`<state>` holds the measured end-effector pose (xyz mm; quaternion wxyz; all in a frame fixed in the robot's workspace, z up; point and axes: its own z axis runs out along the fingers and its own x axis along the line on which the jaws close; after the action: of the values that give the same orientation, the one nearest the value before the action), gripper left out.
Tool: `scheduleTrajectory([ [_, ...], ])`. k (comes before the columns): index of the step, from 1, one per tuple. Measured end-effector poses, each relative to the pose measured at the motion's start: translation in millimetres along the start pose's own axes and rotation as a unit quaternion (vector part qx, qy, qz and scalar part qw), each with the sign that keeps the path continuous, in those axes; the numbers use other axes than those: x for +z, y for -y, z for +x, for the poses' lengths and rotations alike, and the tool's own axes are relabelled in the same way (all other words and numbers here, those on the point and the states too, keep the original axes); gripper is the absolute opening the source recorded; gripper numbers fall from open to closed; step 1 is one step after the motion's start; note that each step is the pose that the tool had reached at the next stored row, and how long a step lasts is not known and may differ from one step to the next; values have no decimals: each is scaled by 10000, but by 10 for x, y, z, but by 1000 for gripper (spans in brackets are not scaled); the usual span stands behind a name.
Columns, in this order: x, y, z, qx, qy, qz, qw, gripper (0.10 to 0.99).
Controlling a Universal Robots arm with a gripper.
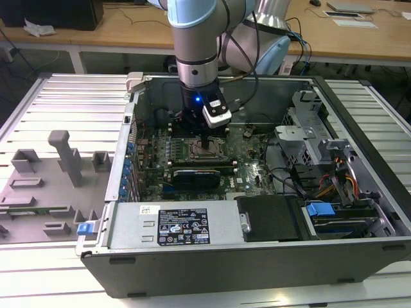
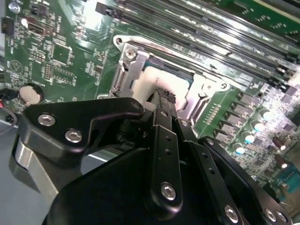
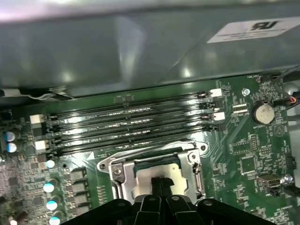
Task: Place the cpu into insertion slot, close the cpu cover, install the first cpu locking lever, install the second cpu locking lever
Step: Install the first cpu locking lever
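In the exterior view my claw [image 1: 204, 142] hangs inside the computer case [image 1: 359, 250], directly over the insertion slot [image 1: 207, 151]. In the second wrist view my fingers [image 2: 161, 101] are together, tips touching the cpu [image 2: 159, 79] in the socket. In the first wrist view the cpu cover [image 3: 115, 169] lies around the cpu, near the memory slots [image 3: 131, 124].

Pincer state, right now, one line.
Pincer: shut, its tips together right over the insertion slot, inside the silvery cpu cover; nothing is held.
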<state>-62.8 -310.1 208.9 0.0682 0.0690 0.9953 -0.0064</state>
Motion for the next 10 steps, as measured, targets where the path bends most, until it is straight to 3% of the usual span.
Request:
scheduleTrajectory([
  [5, -9, -2, -12, -192, -7, -15, 9998, 106],
  [10, -127, -2, -29, -199, -3, 9, 9998, 106],
])
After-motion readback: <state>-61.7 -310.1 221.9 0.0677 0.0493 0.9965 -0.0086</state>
